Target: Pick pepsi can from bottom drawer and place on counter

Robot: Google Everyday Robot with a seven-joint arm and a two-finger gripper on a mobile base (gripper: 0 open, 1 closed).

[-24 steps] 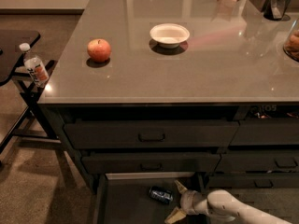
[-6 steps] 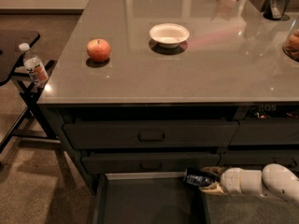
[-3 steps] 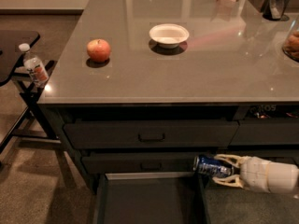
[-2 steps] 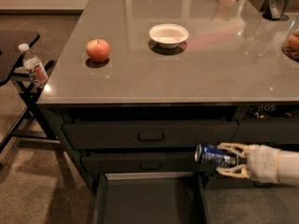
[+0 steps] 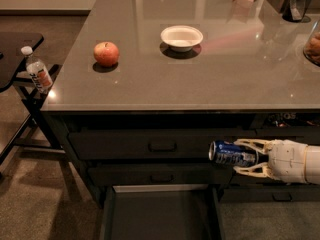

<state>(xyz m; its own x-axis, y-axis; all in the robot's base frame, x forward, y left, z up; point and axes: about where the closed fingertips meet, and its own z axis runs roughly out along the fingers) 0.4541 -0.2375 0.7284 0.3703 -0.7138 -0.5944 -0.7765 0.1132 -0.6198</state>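
Note:
The pepsi can (image 5: pixel 231 155), dark blue with a silver end, lies sideways in my gripper (image 5: pixel 246 156), which is shut on it. The gripper comes in from the right and holds the can in front of the upper drawer fronts, below the counter's edge. The bottom drawer (image 5: pixel 160 216) stands pulled open beneath, its dark floor bare. The counter (image 5: pixel 200 74) is a glossy grey-brown top above the cabinet.
On the counter sit a red apple (image 5: pixel 106 53), a white bowl (image 5: pixel 181 37), and items at the far right edge. A clear bottle with a white cap (image 5: pixel 36 72) stands beside a black side table (image 5: pixel 15 49) at the left.
My gripper has lifted the can out of the bottom drawer and raised it steadily, from the drawer floor to the height of the upper drawer front. The drawer stays open.

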